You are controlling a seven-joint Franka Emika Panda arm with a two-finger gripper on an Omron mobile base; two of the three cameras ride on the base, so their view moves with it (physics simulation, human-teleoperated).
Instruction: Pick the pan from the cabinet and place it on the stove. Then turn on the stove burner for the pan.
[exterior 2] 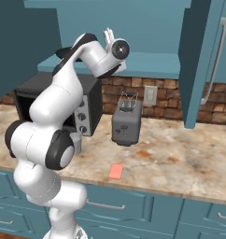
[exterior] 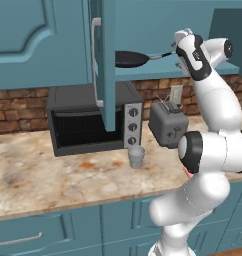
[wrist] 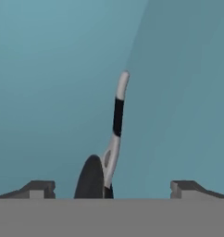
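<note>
The black pan (exterior: 130,59) lies on the shelf of the open teal cabinet (exterior: 158,71), its thin grey handle (exterior: 160,55) pointing right. My gripper (exterior: 179,41) is raised to shelf height at the handle's end, jaws open and holding nothing. In the hand view the pan (wrist: 90,179) sits edge-on at the bottom. Its handle (wrist: 117,118) runs up the middle between my spread fingertips (wrist: 37,189), untouched by them. From the right base view the gripper (exterior 2: 108,35) is in front of the shelf (exterior 2: 152,64), and the arm covers most of the pan (exterior 2: 63,51). The stove and its burner are out of view.
The cabinet's open door (exterior: 104,65) hangs left of the pan, another door (exterior 2: 203,60) far right. On the counter below stand a black microwave (exterior: 88,122), a grey toaster (exterior: 167,125), a small cup (exterior: 136,156) and a flat red pad (exterior 2: 116,171).
</note>
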